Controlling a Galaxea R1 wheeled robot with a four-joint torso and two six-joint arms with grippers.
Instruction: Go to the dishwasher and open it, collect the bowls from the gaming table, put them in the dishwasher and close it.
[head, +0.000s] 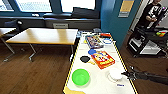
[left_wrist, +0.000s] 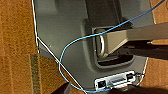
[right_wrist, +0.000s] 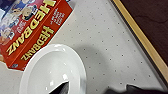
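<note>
Floor (head: 37, 72): you see dark brown wood planks running under all the furniture.
Wooden table (head: 47, 35): ahead of you to the left, a pale wood top on grey metal legs.
Second table (head: 5, 31): you catch just a corner at the far left edge.
Windows (head: 35, 5): you face bright panes in dark blue frames along the back wall, letting in daylight.
Bench (head: 72, 22): you see a long dark grey unit under the windows.
Teal wall (head: 117, 22): to your right, carrying a yellow notice (head: 126, 7).
Black cart (head: 147, 42): it stands further to your right.
</note>
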